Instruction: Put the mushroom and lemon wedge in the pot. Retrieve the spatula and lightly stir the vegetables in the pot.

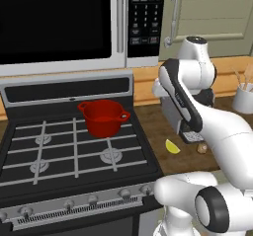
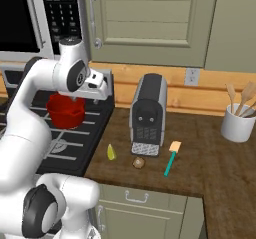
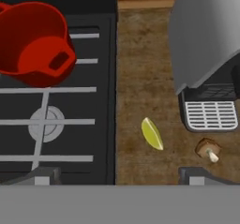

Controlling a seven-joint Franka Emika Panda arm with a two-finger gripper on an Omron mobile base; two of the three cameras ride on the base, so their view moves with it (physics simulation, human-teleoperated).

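Note:
The red pot [image 1: 104, 116] stands on the stove's back right burner, seen from above as the pot [image 3: 35, 42]. The pale yellow lemon wedge [image 3: 152, 134] and the brown mushroom [image 3: 207, 149] lie on the wooden counter in front of the coffee machine, also visible as the lemon wedge [image 2: 111, 152] and the mushroom [image 2: 138, 163]. My gripper [image 3: 120, 177] hangs open and empty high above the counter's left edge, with the wedge between its fingertips' lines. The teal-handled spatula [image 2: 171, 159] lies right of the mushroom.
A grey coffee machine [image 2: 148, 113] stands on the counter just behind the food pieces. The black stove [image 1: 74, 146] lies left of the counter under a microwave [image 1: 59, 22]. A white cup of wooden utensils [image 2: 237, 123] sits far right.

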